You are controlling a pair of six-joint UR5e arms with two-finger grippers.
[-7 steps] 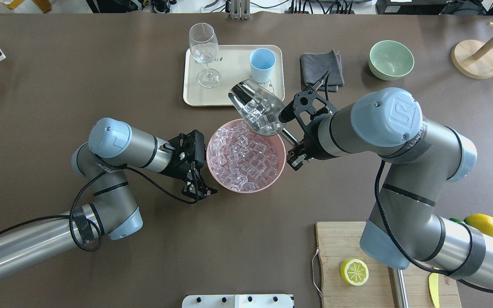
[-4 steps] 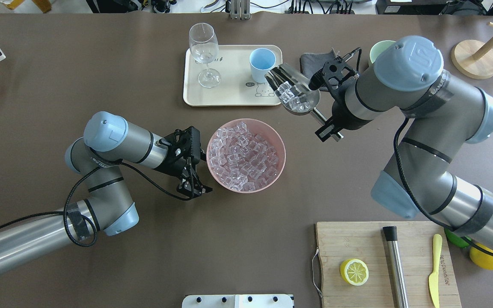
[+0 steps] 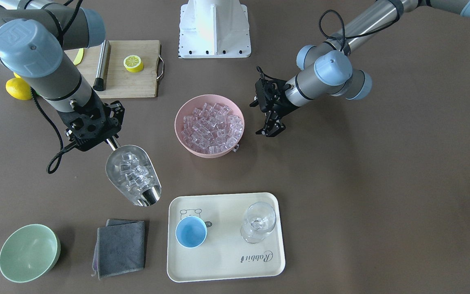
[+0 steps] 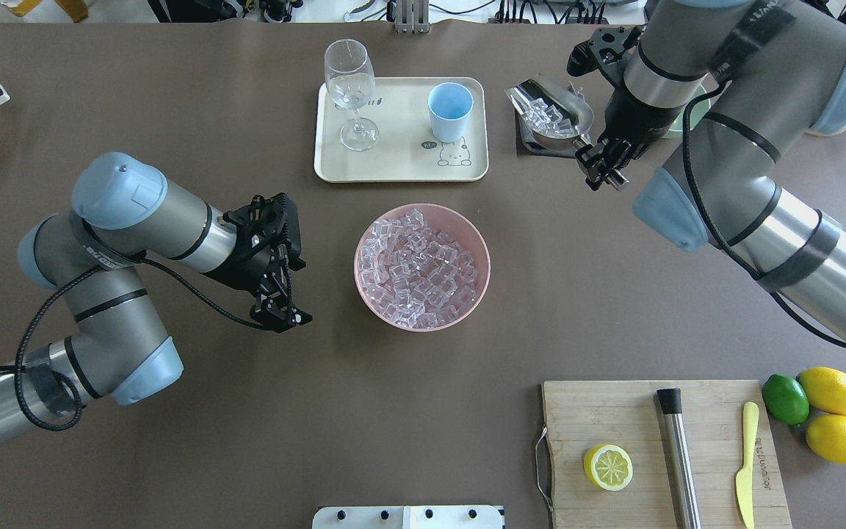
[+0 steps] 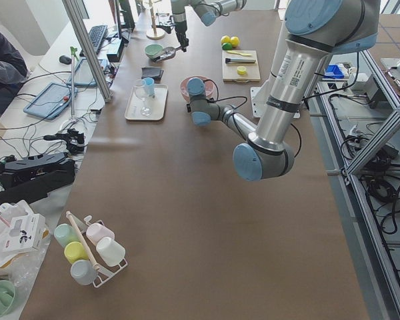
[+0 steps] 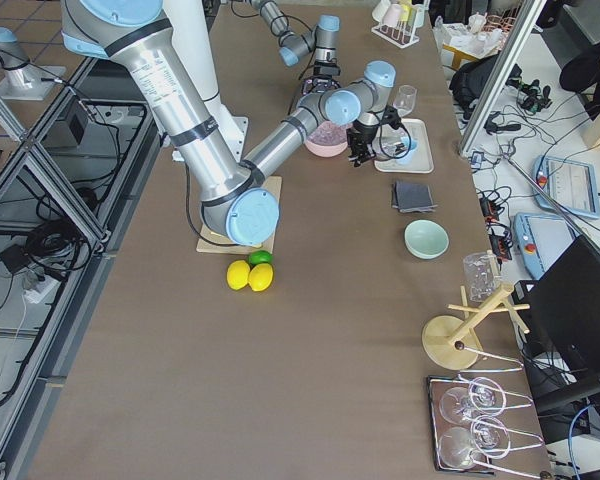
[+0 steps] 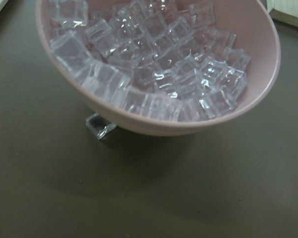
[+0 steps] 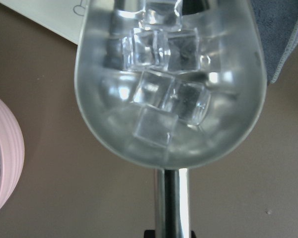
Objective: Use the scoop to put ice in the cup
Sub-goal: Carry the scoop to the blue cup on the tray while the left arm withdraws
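Above the surface [image 4: 173, 110], near the grey cloth [image 3: 120, 247], my right pincer [image 4: 605, 163] is clamped on the handle of the scoop [image 4: 551, 114]. Its trough carries several cubes of ice [image 8: 164, 99]. More ice fills the pink bowl [image 4: 423, 325]. The cup [image 4: 450, 110] stands upright on the cream tray [image 4: 393, 165] beside a stemmed glass [image 4: 350, 88], apart from the scoop. My left pincer [image 4: 285, 317] hangs near the bowl, fingers apart, holding nothing. One loose cube [image 7: 100, 125] lies against the bowl's foot.
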